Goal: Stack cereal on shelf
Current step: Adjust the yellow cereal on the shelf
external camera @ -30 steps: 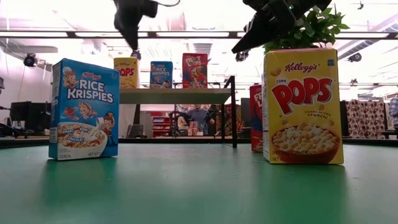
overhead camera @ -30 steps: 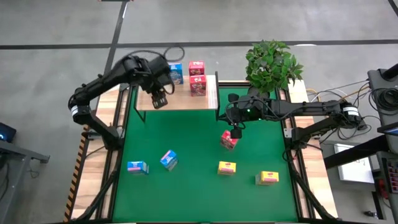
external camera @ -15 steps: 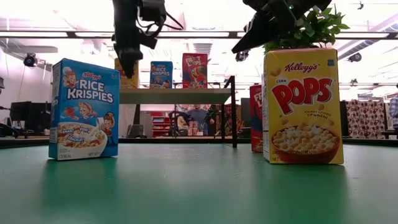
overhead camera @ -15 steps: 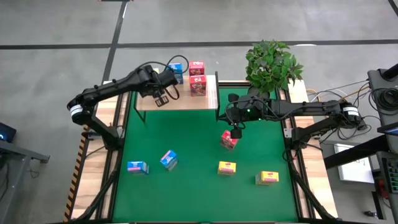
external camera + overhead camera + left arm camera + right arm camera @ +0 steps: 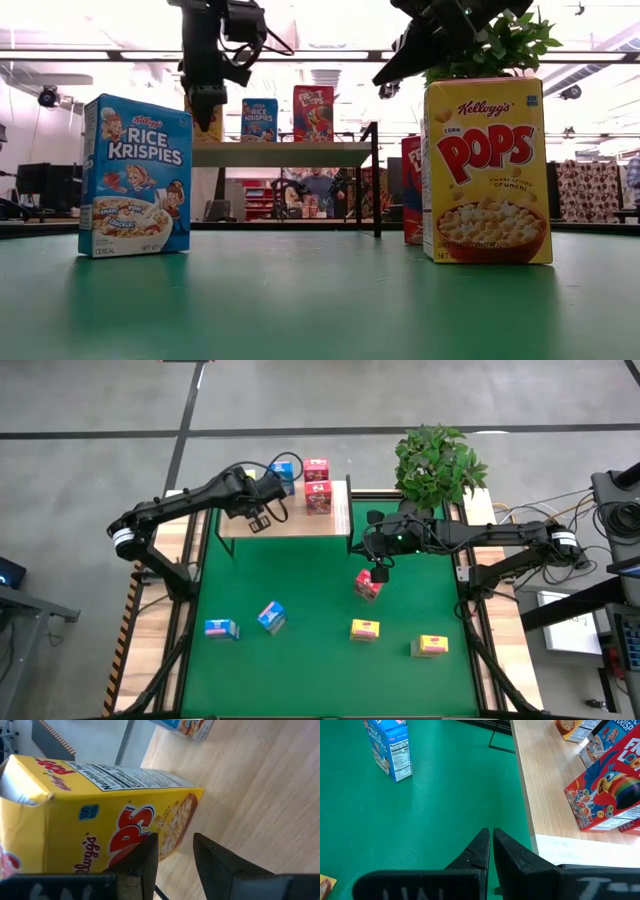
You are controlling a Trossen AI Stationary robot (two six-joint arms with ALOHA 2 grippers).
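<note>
Overhead and level views of the desk (image 5: pixel 300 660), covered by a green mat, with the shelf (image 5: pixel 290 523) at its far edge. The left hand (image 5: pixel 262 518) sits over the shelf's left part beside a yellow Pops box (image 5: pixel 90 825); in its wrist view the two fingers (image 5: pixel 212 865) stand slightly apart with the box lying next to them, not between them, so the hand is released and grasps nothing. On the shelf also stand a blue Rice Krispies box (image 5: pixel 284 478) and two pink-red Froot Loops boxes (image 5: pixel 318 488), one behind the other. The right hand (image 5: pixel 379 572) hovers above the mat near the shelf's right post, fingers clenched together on nothing, just above a tilted pink-red box (image 5: pixel 367 586). Still on the mat: two blue boxes (image 5: pixel 221 628) (image 5: pixel 271 617) at the near left, and two yellow boxes (image 5: pixel 365 629) (image 5: pixel 431 646) at the near right. In the level view a blue box (image 5: pixel 135 175) and a yellow box (image 5: pixel 487 172) stand upright in the foreground. A potted plant (image 5: pixel 438 460) stands beyond the shelf's right end.
</note>
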